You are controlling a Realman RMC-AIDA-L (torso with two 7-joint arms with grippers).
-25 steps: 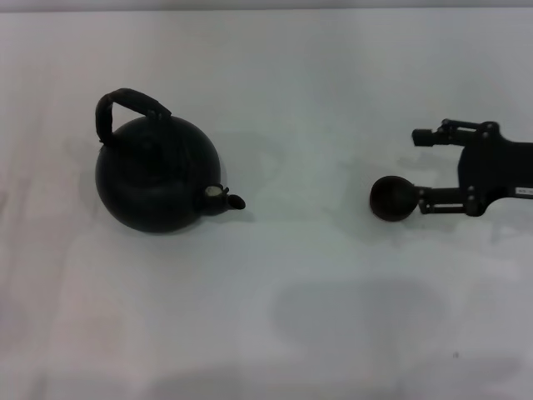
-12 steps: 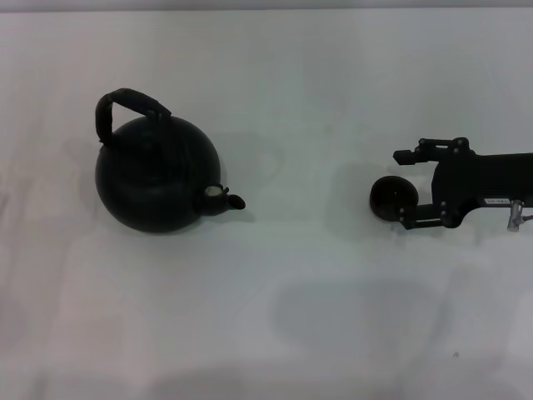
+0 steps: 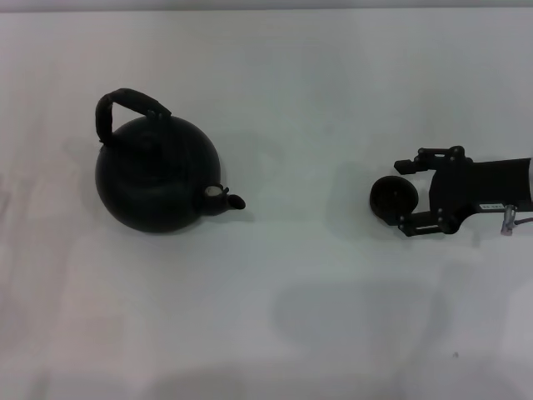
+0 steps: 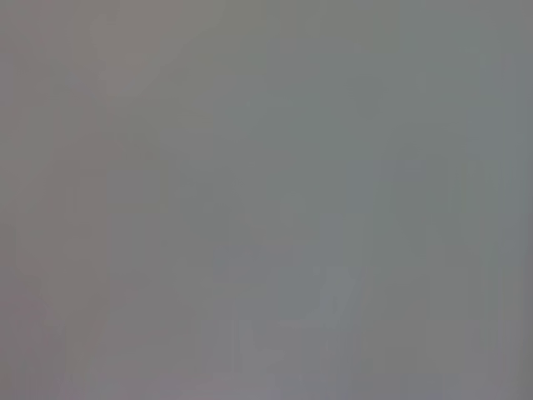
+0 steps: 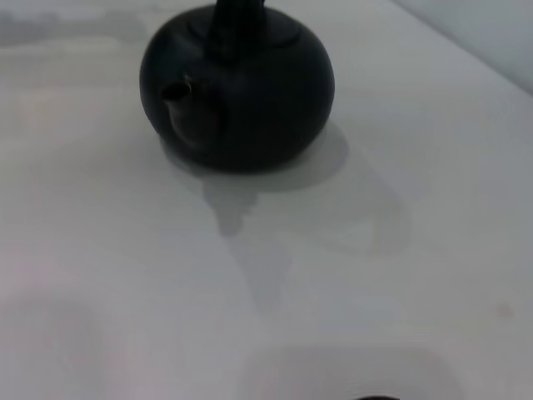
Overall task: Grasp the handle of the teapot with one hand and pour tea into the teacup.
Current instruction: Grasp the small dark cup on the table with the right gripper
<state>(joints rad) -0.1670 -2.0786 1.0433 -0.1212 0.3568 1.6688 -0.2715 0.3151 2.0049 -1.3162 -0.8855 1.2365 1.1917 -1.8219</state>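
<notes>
Right claw open around the teacup, gripping nothing. Teapot handle ungrasped; the pour remains. Left claw unseen.

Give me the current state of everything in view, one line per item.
teapot: upright on the table at the robot's left, spout toward the teacup, ungrasped.
handle: raised over the pot, free.
teacup: upright on the table, between the right gripper's fingers.
right gripper: open, one finger on each side of the teacup.
left gripper: not in view.
table: white, bare here.
</notes>
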